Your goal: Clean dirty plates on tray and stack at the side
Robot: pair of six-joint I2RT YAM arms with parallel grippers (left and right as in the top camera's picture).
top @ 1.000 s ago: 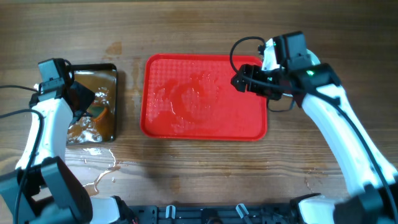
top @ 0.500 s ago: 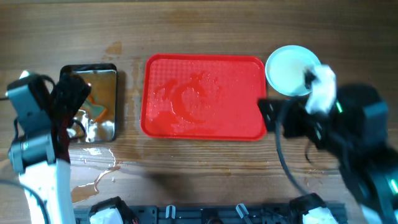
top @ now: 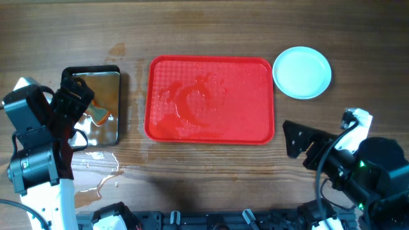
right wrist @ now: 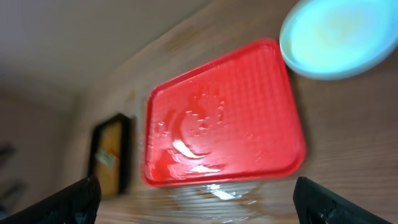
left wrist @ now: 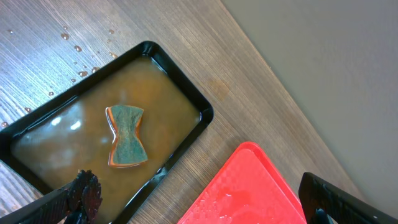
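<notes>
The red tray [top: 211, 99] lies mid-table, wet and with nothing on it; it also shows in the left wrist view [left wrist: 249, 186] and the right wrist view [right wrist: 224, 112]. The pale mint plates [top: 301, 72] [right wrist: 336, 37] rest on the table just right of the tray's far corner, and from above they read as one round disc. My right gripper [top: 300, 144] [right wrist: 199, 202] hovers open and holds nothing, near the front right, well clear of the plates. My left gripper [top: 73, 105] [left wrist: 202, 199] is open and holds nothing, high above the left edge of the dark pan.
A dark metal pan [top: 115, 105] [left wrist: 186, 99] of brownish water stands left of the tray, with a green-and-orange sponge [top: 97, 114] [left wrist: 127, 135] lying in it. Water is spilled on the wood [top: 102, 172] in front of the pan.
My right arm has pulled back from beside the tray's far right corner to the front right, uncovering the plates there. My left arm rose higher over the pan. Both grippers opened wider.
</notes>
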